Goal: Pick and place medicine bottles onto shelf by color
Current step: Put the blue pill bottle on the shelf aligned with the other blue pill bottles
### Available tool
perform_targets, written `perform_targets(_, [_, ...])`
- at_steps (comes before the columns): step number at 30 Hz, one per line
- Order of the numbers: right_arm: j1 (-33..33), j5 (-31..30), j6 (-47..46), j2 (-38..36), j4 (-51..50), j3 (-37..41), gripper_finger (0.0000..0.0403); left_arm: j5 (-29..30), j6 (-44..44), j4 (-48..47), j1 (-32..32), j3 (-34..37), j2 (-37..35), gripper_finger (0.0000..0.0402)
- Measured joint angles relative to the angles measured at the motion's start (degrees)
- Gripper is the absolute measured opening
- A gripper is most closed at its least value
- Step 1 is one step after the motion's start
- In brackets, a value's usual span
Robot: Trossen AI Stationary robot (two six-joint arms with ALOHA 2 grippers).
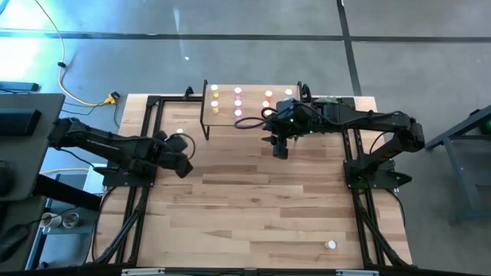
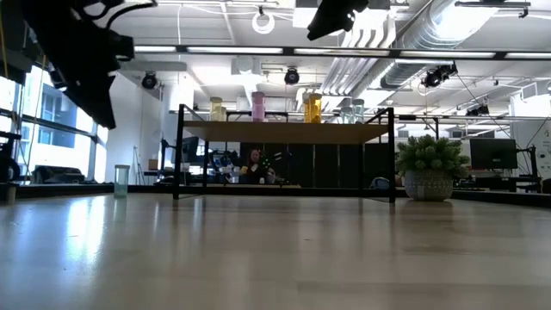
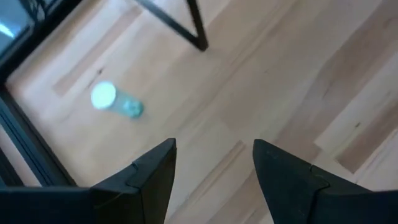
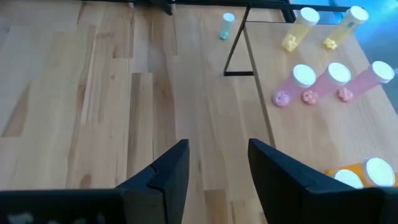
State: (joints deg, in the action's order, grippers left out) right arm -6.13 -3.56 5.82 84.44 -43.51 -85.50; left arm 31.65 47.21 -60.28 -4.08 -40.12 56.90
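The shelf (image 1: 249, 103) stands at the table's far middle on thin black legs. On its board stand several medicine bottles in rows by colour: yellow (image 4: 297, 28), pink (image 4: 323, 84), orange (image 4: 367, 174). A green bottle (image 3: 118, 102) stands on the table to the shelf's left (image 1: 179, 133). Another bottle (image 1: 331, 245) stands near the front right corner. My left gripper (image 3: 214, 146) hangs open and empty above the table, near the green bottle. My right gripper (image 4: 217, 146) is open and empty in the air in front of the shelf (image 1: 281, 149).
A potted green plant (image 2: 428, 168) stands at the far right beside the shelf. Black frame rails (image 1: 138, 192) run along the table's left and right sides. Bare wood lies across the table's middle and near part (image 1: 253, 207).
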Motion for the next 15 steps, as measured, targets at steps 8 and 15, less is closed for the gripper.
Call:
perform_targets(8, [0.09,-0.1,0.15,0.02,0.0,0.01,0.0156,5.33,10.84,-0.7,-1.21,3.92,-2.23,0.0204])
perform_targets(15, [0.09,-0.3,0.15,0.04,-0.02,0.01,0.0156,6.86,9.61,-1.17,5.65,3.92,-3.3,0.0204])
